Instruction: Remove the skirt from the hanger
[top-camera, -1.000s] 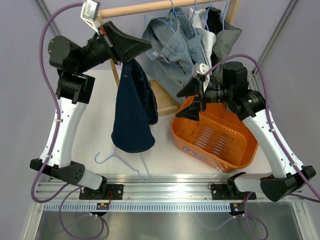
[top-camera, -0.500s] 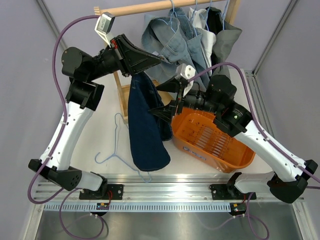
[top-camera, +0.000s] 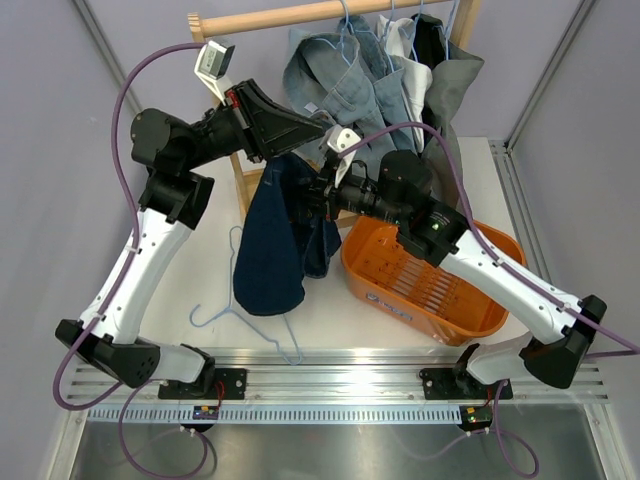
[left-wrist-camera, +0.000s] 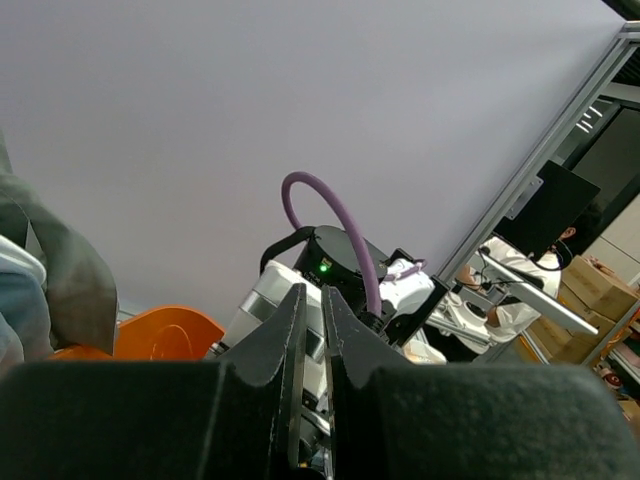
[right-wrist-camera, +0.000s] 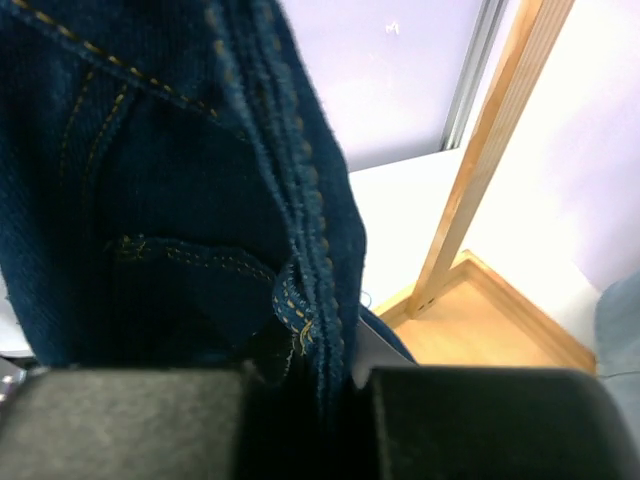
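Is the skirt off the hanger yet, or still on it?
Off. The skirt hangs in the air from the left claw, while the hanger lies bare on the table below.

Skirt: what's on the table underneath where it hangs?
The pale-blue wire hanger lies on the white table below the skirt. Its wire shows left of the hem and nearer than it. The hanging fabric covers the stretch between.
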